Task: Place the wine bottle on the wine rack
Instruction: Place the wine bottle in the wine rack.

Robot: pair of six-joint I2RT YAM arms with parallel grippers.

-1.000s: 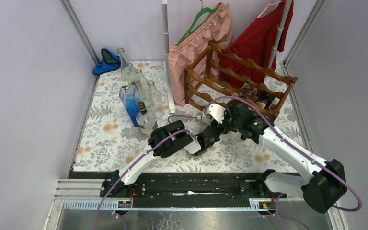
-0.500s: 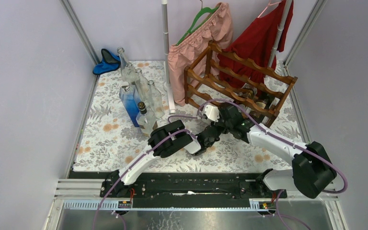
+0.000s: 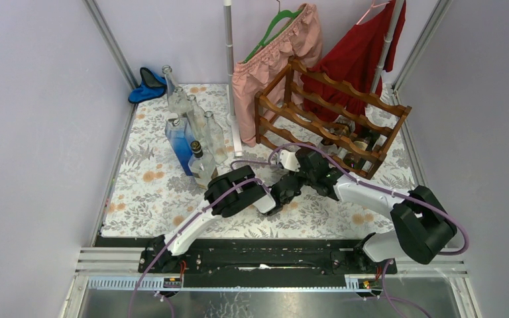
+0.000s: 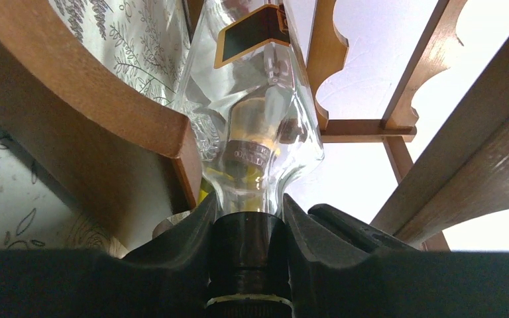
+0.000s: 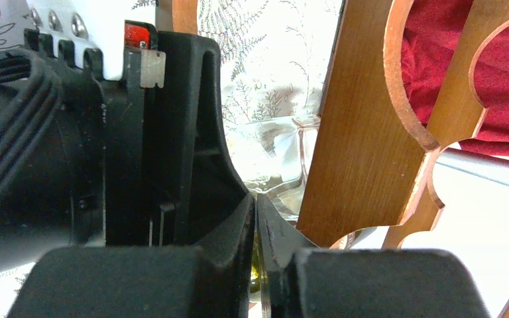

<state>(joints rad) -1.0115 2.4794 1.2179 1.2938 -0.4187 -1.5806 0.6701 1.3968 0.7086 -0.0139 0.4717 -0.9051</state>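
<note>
The clear glass wine bottle [image 4: 255,132] is seen between the scalloped rails of the reddish-brown wooden wine rack [image 4: 93,126], and its dark neck is clamped by the left gripper [image 4: 248,222]. The right gripper [image 5: 256,218] is closed on nothing, just beside the left one.

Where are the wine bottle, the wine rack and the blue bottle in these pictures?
wine bottle [image 4: 265,126]: left wrist view, clear glass shoulder.
wine rack [image 4: 93,106]: left wrist view, curved left rail.
blue bottle [image 3: 180,146]: top external view, body.

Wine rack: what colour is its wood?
The wine rack is reddish-brown wood, and it shows best in the top external view.
</note>
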